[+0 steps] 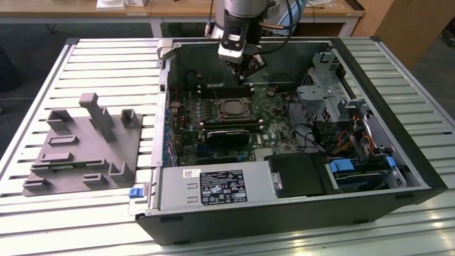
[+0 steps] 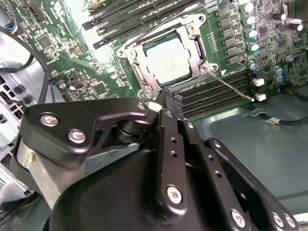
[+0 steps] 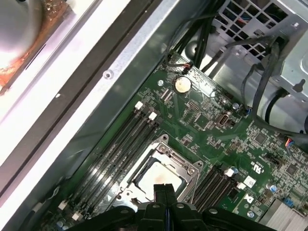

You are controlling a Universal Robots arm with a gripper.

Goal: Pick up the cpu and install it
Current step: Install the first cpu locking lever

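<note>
My gripper (image 1: 244, 72) above motherboard (image 1: 213, 114), fingers (image 2: 171, 103) together, empty. Cpu (image 2: 169, 63) seated in socket frame (image 2: 199, 45), frame centre in exterior view. Memory slots (image 2: 216, 94) flank socket. Cables (image 1: 313, 136) at right. Grey tray (image 1: 78, 146) left on tabletop (image 1: 106, 58).

— Where's the cpu (image 2: 167, 64)?
— Upper middle of the second wrist view, lying flat in the metal-framed socket (image 2: 197, 45) on the green motherboard (image 2: 72, 62).
— And how does it look?
— Small, square, pale silver-grey top, level with the frame around it. In the exterior view it sits just left of centre, a small bright square (image 1: 231, 108).
</note>
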